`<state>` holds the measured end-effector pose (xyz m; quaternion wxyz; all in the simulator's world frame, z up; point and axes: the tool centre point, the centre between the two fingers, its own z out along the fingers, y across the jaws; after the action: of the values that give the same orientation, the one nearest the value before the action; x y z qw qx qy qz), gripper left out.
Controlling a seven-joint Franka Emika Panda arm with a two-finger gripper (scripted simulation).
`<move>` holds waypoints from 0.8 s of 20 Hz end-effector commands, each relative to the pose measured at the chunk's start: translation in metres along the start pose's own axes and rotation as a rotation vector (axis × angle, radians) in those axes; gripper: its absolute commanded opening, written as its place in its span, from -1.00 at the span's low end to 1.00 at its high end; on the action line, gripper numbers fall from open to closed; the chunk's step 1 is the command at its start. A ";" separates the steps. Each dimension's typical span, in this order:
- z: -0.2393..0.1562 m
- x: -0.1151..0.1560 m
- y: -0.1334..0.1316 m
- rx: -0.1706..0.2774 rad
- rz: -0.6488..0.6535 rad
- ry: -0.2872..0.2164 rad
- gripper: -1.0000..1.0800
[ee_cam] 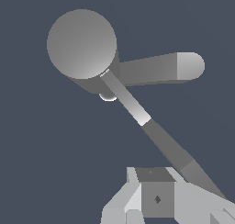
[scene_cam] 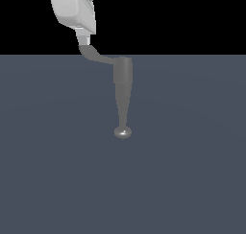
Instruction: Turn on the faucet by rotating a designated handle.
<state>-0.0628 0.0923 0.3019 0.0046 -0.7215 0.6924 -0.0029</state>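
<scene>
The faucet (scene_cam: 123, 77) is a grey cylinder tapering to a narrow stem with a shiny rounded knob (scene_cam: 123, 132). The handle (scene_cam: 98, 56) is a thin curved lever running from the cylinder's top toward the exterior view's left. My white gripper (scene_cam: 85, 40) comes down from above, and its fingers meet the handle's flared tip. In the wrist view the cylinder top (ee_cam: 81, 43) is a round disc. The handle (ee_cam: 160, 138) runs from it to just beside my fingers (ee_cam: 157, 199). The fingers form one block with no gap, and the handle lies alongside them, not between them.
A flat dark blue-grey floor (scene_cam: 192, 170) lies under the faucet. In the wrist view a thick arm points sideways from the cylinder, with a pale rounded end (ee_cam: 190, 66).
</scene>
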 end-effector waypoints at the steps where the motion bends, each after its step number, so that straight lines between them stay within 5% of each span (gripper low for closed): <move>1: 0.001 0.012 0.008 -0.005 0.008 0.001 -1.00; 16: 0.002 0.053 0.054 -0.010 0.008 0.002 -1.00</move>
<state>-0.1078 0.0469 0.3018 0.0031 -0.7223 0.6916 -0.0029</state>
